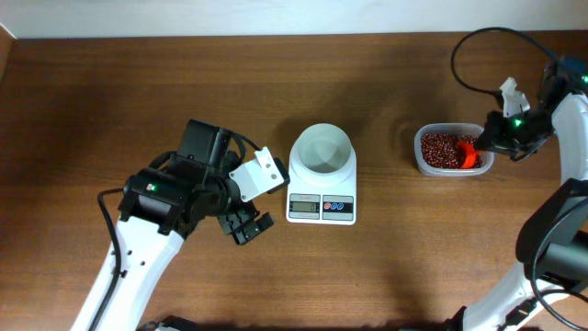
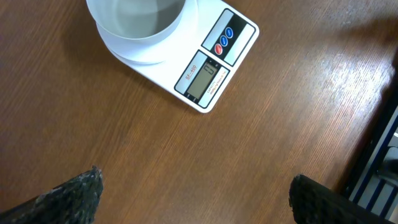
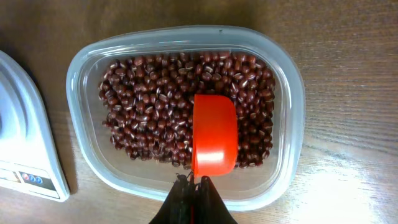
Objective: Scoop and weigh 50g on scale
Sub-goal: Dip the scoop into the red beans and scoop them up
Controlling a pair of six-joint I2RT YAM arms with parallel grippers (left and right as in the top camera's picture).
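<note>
Small dark red-brown beans (image 3: 149, 106) lie in the clear rectangular plastic tub (image 3: 81, 68), right of the white digital kitchen scale (image 1: 322, 208) on your brown wooden counter (image 2: 280, 112). Your right fingers (image 3: 180, 205) pinch the orange-red plastic scoop (image 3: 214, 134) resting on the beans. Your left fingers (image 2: 68, 199) stand spread near the scale, holding nothing.

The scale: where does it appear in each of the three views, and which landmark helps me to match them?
Overhead: the scale sits at the centre, display toward the bottom edge.
Left wrist: the scale is at top centre, turned diagonally, cut by the top edge.
Right wrist: only a corner of the scale shows at the left edge.
Shared landmark: its coloured buttons, visible in all three.
</note>
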